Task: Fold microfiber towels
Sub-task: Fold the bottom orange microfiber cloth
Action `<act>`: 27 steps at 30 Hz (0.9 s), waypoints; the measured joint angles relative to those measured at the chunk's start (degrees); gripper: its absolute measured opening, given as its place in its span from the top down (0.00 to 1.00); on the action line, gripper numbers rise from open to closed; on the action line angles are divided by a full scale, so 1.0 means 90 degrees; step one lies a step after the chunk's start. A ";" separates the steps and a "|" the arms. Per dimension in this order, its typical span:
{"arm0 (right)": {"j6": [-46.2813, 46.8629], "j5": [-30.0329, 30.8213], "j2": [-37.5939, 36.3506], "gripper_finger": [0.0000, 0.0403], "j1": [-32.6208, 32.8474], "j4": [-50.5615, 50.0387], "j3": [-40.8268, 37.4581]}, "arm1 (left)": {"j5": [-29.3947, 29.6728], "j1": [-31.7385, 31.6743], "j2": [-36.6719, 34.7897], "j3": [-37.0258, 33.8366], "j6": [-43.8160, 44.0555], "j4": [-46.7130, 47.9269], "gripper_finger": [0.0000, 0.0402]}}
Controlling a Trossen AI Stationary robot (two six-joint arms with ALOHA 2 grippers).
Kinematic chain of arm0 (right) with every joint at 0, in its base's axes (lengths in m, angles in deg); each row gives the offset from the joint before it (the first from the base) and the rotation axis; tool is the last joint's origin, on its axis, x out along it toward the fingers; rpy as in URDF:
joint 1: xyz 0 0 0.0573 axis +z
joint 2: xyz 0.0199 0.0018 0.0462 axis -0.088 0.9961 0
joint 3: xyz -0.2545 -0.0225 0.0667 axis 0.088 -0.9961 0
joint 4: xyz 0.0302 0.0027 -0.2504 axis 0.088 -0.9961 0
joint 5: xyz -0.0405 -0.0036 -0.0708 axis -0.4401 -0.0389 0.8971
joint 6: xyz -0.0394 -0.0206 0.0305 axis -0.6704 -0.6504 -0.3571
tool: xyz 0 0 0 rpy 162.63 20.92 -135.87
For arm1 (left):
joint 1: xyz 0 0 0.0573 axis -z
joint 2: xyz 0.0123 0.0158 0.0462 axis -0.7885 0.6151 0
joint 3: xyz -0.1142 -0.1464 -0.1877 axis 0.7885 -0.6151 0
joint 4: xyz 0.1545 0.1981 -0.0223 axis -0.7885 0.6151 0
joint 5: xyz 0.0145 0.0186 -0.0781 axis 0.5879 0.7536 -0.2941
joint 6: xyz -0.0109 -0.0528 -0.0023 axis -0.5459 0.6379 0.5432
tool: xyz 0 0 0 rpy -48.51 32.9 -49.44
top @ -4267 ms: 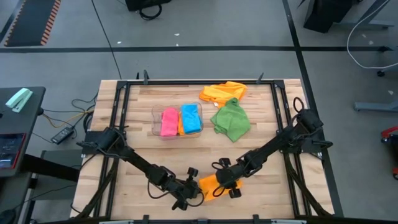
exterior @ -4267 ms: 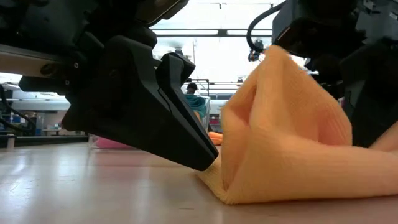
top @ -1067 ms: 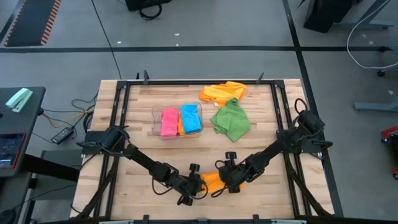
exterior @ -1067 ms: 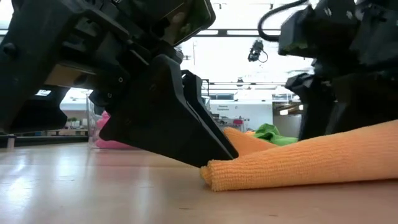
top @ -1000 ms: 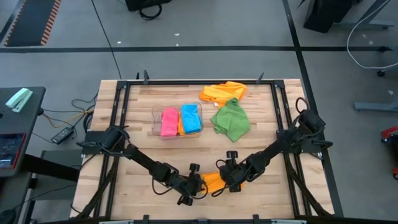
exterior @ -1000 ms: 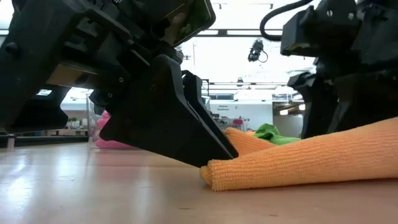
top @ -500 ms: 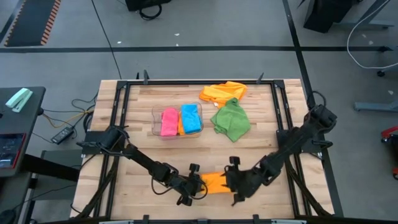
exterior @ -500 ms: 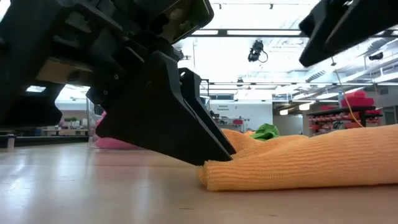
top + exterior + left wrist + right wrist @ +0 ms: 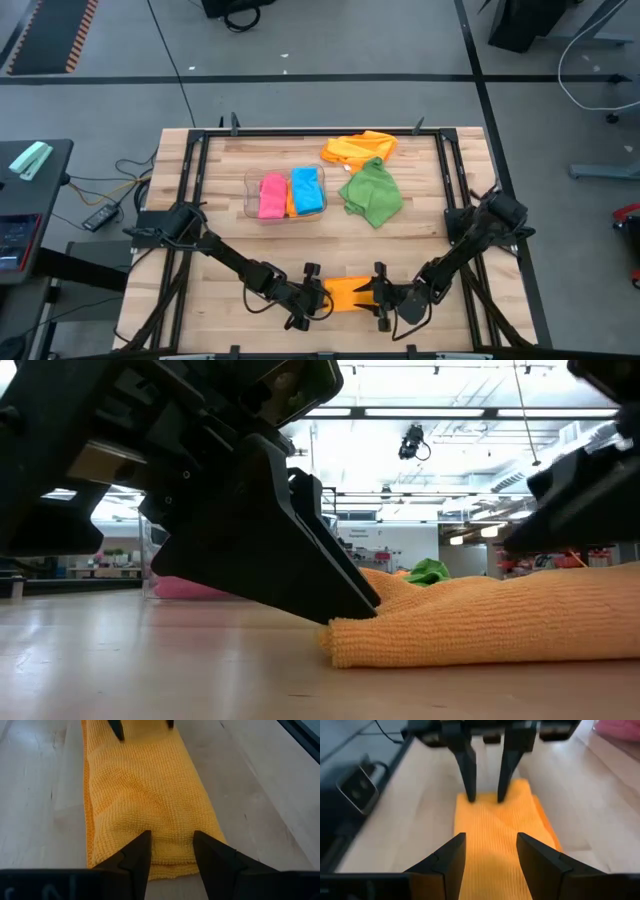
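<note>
A folded orange towel (image 9: 349,291) lies as a flat strip near the table's near edge, also seen in the low view (image 9: 480,622). My left gripper (image 9: 318,297) is open, with its tips down on the towel's left end (image 9: 171,842). My right gripper (image 9: 380,297) is open at the towel's right end, facing the left one (image 9: 490,851). In the low view it stands just above the cloth. A pink towel (image 9: 271,195) and a blue towel (image 9: 306,190) lie folded in the clear bin (image 9: 250,180). A green towel (image 9: 372,193) and an orange-yellow one (image 9: 358,148) lie loose farther back. My left gripper rests both spread fingertips (image 9: 141,842) on top of the towel's left end (image 9: 167,832), coming slanting down from the table's left along the strip. The end fold (image 9: 345,635) shows just beyond the tip. The towel lies flat on the table.
The table's near edge runs close in front of the orange strip. The bin stands at the middle of the table, with the loose green and orange-yellow towels to its right. Bare wood lies between the bin and the strip.
My right gripper has risen a little over the towel's right end, turning to point along the strip at the left gripper. The towel's left part, raised a few seconds ago, now lies flat. The left gripper has kept still.
</note>
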 joint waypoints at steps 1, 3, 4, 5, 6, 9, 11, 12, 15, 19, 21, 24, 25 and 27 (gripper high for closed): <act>-0.0010 0.0046 0.0101 0.54 0.0000 0.0085 0.0000 | 0.0002 0.0000 0.0000 0.0000 0.0000 -0.0001 0.61; -0.0049 0.0072 0.0319 0.54 -0.0021 0.0310 0.0000 | 0.0006 0.0000 -0.0002 0.0000 0.0000 0.0006 0.61; -0.0046 0.0070 0.0425 0.54 -0.0038 0.0353 0.0002 | 0.0006 0.0000 -0.0002 0.0000 0.0000 0.0007 0.61; -0.0021 0.0064 0.0543 0.54 -0.0049 0.0351 0.0000 | 0.0008 0.0000 -0.0002 0.0000 -0.0003 0.0007 0.61; 0.0068 0.0024 0.0656 0.54 -0.0051 0.0360 0.0000 | 0.0008 0.0000 -0.0002 0.0000 -0.0005 0.0009 0.61; 0.0346 0.0062 0.0936 0.54 -0.0037 0.0527 0.0016 | -0.0012 0.0000 -0.0019 0.0000 -0.0083 0.0029 0.60; 0.0437 0.0122 0.1028 0.54 -0.0034 0.0628 0.0019 | -0.0168 0.0000 -0.0105 0.0000 -0.0286 0.0046 0.60; 0.0439 0.0111 0.1032 0.54 -0.0035 0.0622 0.0019 | -0.0289 0.0000 -0.0173 0.0000 -0.0354 0.0010 0.61; 0.0357 -0.0001 0.0915 0.54 -0.0038 0.0501 0.0015 | -0.0542 0.0000 -0.0343 0.0002 -0.0506 -0.0237 0.63; 0.0118 -0.0109 0.0764 0.54 -0.0047 0.0340 0.0004 | -0.0554 -0.0070 -0.0287 0.0002 -0.0531 -0.1081 0.65; 0.0094 -0.0125 0.0753 0.54 -0.0062 0.0334 0.0002 | -0.0550 -0.0184 -0.0158 0.0014 -0.0430 -0.1495 0.64; 0.0204 -0.0162 0.0757 0.54 -0.0087 0.0343 0.0002 | -0.0607 -0.0370 0.0134 0.0005 -0.0190 -0.1859 0.60; 0.0216 -0.0168 0.0757 0.54 -0.0087 0.0346 0.0002 | -0.0719 -0.0434 0.0236 0.0005 -0.0128 -0.1955 0.58; 0.0218 -0.0166 0.0757 0.54 -0.0087 0.0350 0.0002 | -0.1024 -0.0537 0.0420 0.0005 -0.0006 -0.2004 0.55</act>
